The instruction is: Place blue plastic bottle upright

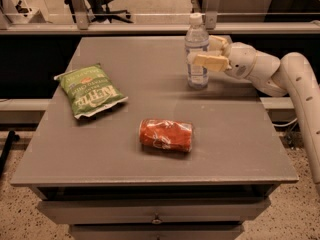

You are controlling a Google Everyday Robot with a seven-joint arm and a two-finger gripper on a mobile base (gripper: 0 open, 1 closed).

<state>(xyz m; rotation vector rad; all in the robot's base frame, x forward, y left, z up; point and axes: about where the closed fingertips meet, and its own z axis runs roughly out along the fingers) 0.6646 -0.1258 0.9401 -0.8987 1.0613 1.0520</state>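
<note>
The gripper [202,53] has opened around the blue plastic bottle [196,74] at label height, letting it go as it is standing upright, cap up, at the far right of the table [100,154]; its contents are not showing clearly. The red can [166,134] and green chip bag [90,90] are lying flat, well apart

The gripper [202,50], at the far right of the table [235,149], is open around the bottle [197,76], whose body hides part of the far finger [218,42]. The arm [300,84] runs off the right edge. Small print on the bag [91,91] is unreadable.
</note>
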